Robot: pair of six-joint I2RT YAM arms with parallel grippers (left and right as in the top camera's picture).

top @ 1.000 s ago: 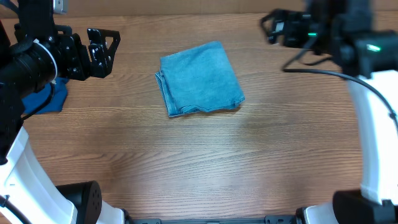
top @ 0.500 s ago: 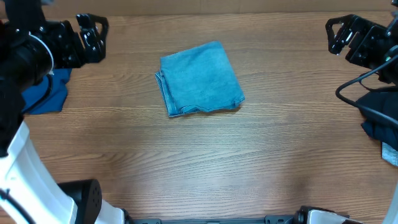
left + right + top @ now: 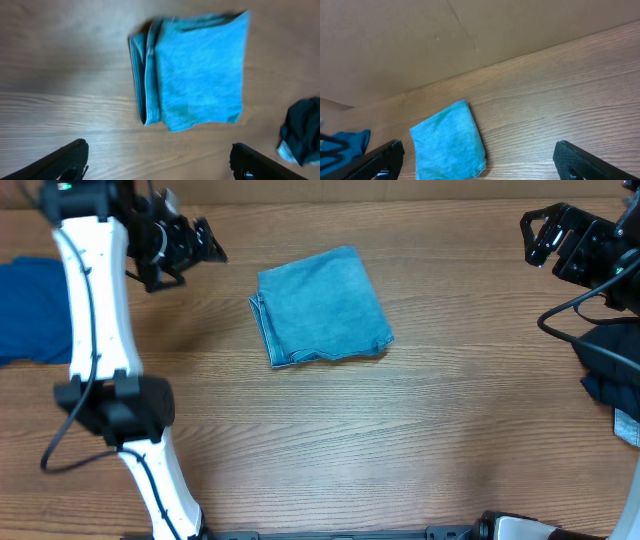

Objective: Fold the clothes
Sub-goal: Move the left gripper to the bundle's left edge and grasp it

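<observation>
Overhead. Logged folded jeans (image 3: 322, 305) as a compact square, layered edge leftward, lying flat in the middle of the counter (image 3: 350, 440). Judged as not yet finished with, but set down apart from everything else. Logged left hand (image 3: 195, 240) up and to the left of the jeans, spread wide, holding nothing. Logged right hand (image 3: 538, 238) far to the right of the jeans, likewise spread wide and empty. Noted royal-blue garment (image 3: 35, 310) far left of the jeans and dark navy garment (image 3: 610, 370) far right of them. Probably parked at the margins to leave the middle free for folding.

Left wrist. Looking down on the jeans from above. Both fingers wide apart at frame bottom, nothing between. Caught the dark navy garment beyond the jeans' far side.

Right wrist. Looking across at the jeans from well apart. Fingers wide, nothing gripped. Glimpsed the royal-blue garment past the jeans.

Judged next: reach the left hand down to the jeans' left edge.
</observation>
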